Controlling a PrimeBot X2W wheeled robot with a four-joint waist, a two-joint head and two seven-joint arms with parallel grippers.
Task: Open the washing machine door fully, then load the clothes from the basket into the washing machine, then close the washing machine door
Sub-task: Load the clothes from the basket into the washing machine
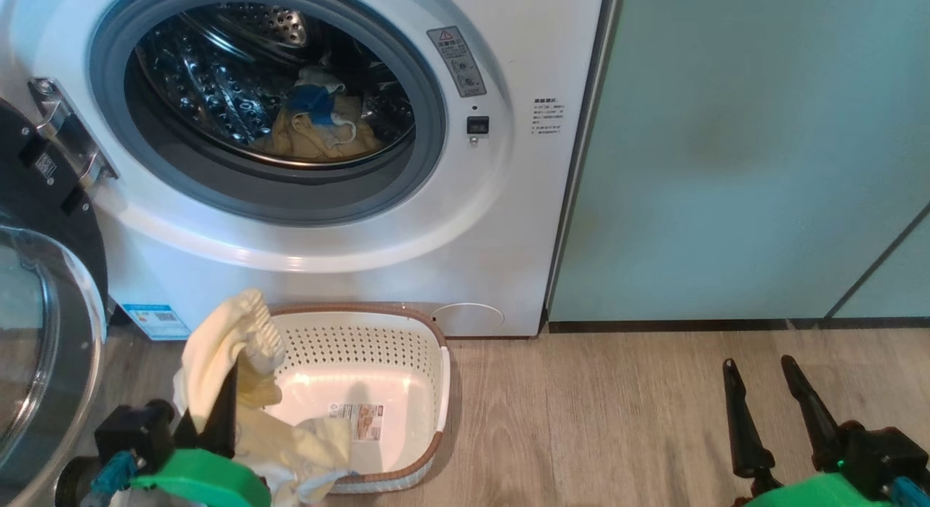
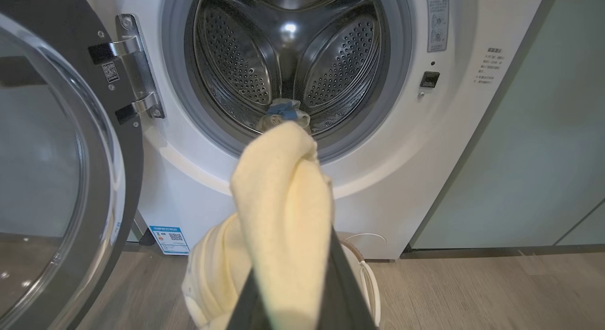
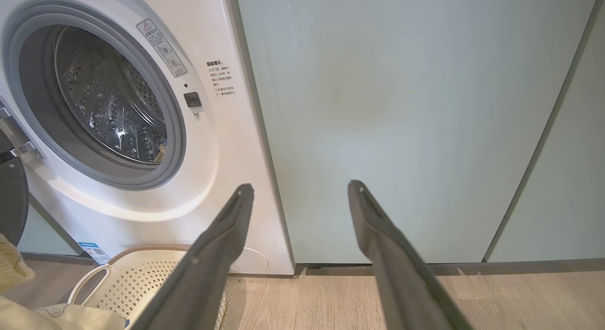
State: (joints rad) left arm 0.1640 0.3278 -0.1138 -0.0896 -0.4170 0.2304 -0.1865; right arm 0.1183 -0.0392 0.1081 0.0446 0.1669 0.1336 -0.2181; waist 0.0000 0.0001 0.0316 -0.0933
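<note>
The white washing machine (image 1: 508, 224) stands with its black glass door (image 1: 43, 333) swung wide to the left. Yellow and cream clothes with a blue patch (image 1: 316, 118) lie in the steel drum (image 2: 288, 51). My left gripper (image 1: 229, 372) is shut on a pale yellow garment (image 1: 225, 343), lifted above the left end of the cream basket (image 1: 407, 347); the cloth drapes over the fingers (image 2: 283, 197). More cream cloth (image 1: 305, 441) hangs down to the basket's near rim. My right gripper (image 1: 759, 369) is open and empty over the floor at lower right.
Pale green cabinet doors (image 1: 748, 151) stand right of the washer. Wood-look floor (image 1: 596, 420) lies between the basket and my right gripper. The open door's hinge (image 1: 65, 133) is on the washer's left side.
</note>
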